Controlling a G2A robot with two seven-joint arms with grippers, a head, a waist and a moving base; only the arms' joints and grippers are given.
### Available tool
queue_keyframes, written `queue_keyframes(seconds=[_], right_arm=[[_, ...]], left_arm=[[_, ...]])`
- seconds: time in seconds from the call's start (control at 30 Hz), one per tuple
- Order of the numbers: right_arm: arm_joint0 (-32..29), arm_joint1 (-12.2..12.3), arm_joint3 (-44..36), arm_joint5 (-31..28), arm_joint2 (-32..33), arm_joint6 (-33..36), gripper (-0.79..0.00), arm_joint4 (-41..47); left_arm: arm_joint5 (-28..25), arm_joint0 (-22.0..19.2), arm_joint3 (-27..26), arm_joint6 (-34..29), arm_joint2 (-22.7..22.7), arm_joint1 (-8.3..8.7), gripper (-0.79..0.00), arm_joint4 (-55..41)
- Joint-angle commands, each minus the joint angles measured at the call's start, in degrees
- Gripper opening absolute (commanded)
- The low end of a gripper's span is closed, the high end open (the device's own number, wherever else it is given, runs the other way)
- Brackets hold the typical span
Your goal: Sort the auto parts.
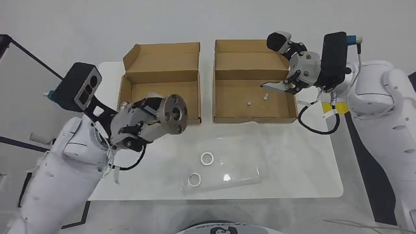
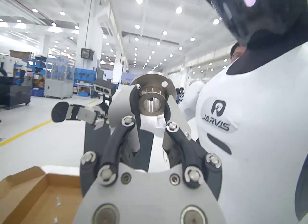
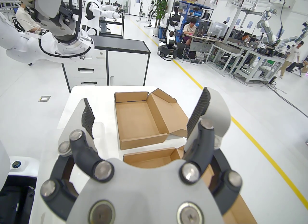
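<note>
Your left claw (image 2: 152,104) grips the metal flange (image 1: 174,112) above the worktop, beside the left box's (image 1: 162,97) front right corner. Your right claw (image 3: 146,111) hangs released over the right box (image 1: 253,104), which seems to hold small screws. The step in hand looks like turning the flange, so next swing it left, away from the left box, and turn it to face up.

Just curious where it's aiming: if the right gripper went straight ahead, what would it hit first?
Probably nothing on the table: the open right gripper points about level, above the nearer brown cardboard box. Depth is unclear.
</note>
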Motion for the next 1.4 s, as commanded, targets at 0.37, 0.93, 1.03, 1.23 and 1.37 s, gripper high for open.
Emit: queue_keyframes(seconds=[0.37, 0.93, 1.03, 1.23, 1.37], right_arm=[[0.0, 0.0, 0.0, 0.0, 0.0, 0.0, 0.0, 0.0], [0.0, 0.0, 0.0, 0.0, 0.0, 0.0, 0.0, 0.0], [0.0, 0.0, 0.0, 0.0, 0.0, 0.0, 0.0, 0.0], [0.0, 0.0, 0.0, 0.0, 0.0, 0.0, 0.0, 0.0], [0.0, 0.0, 0.0, 0.0, 0.0, 0.0, 0.0, 0.0]], left_arm=[[0.0, -1.73, -2.13, 6.84, 4.07, -2.24, -0.785, -3.24], [0.0, 0.26, -4.83, 6.11, 3.73, -5.84, -0.785, -13.96], [0.0, 1.1, -4.5, 0.11, 2.23, -6.91, -0.785, -19.43], [0.0, 3.13, -2.22, -16.11, -1.54, -9.21, -0.785, -32.18], [0.0, 4.65, 0.55, -30.35, -5.11, -11.29, -0.785, -41.86]])
